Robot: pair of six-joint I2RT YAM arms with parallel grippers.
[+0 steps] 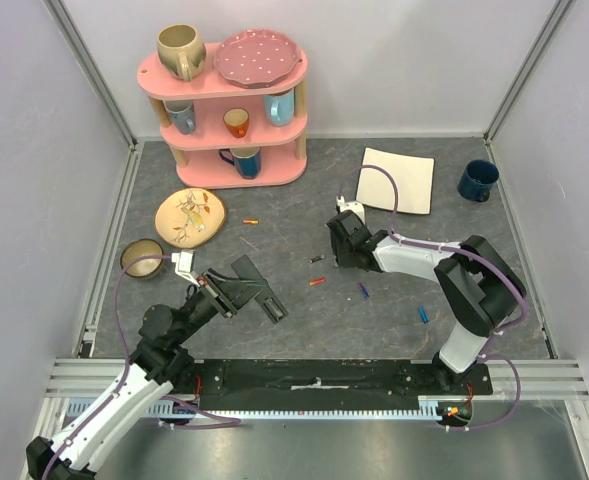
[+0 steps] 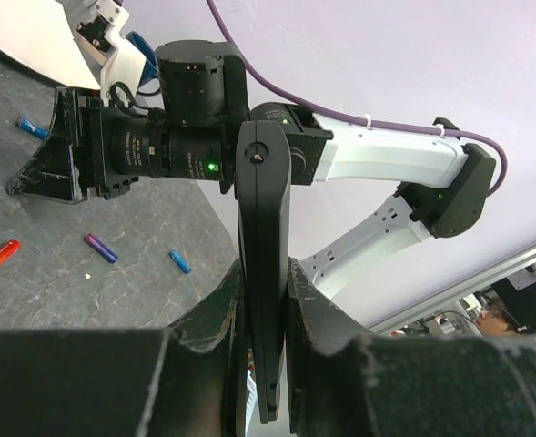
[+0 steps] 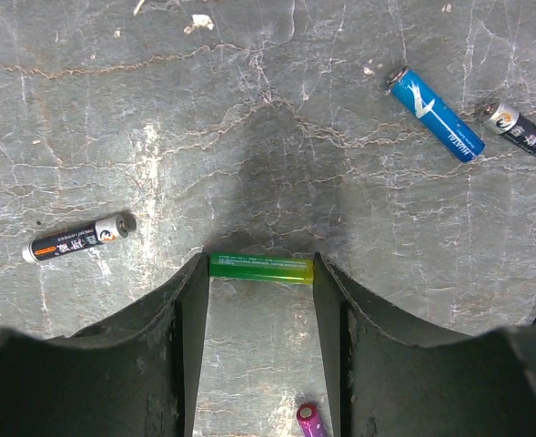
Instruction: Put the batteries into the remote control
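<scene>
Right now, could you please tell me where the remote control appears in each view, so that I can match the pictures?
Top external: the remote control is lower left of centre, clamped in the left gripper.
Left wrist: the remote control stands edge-on at centre, between that gripper's fingers.
Right wrist: not in it.
Shared landmark: the right gripper, in all three views.

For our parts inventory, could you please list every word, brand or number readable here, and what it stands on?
Nothing can be quoted with confidence.
Blue battery: white lettering, too blurred.
Left black battery: label print too small.
Right black battery: label print too small.
Green battery: faint print, too small.
</scene>
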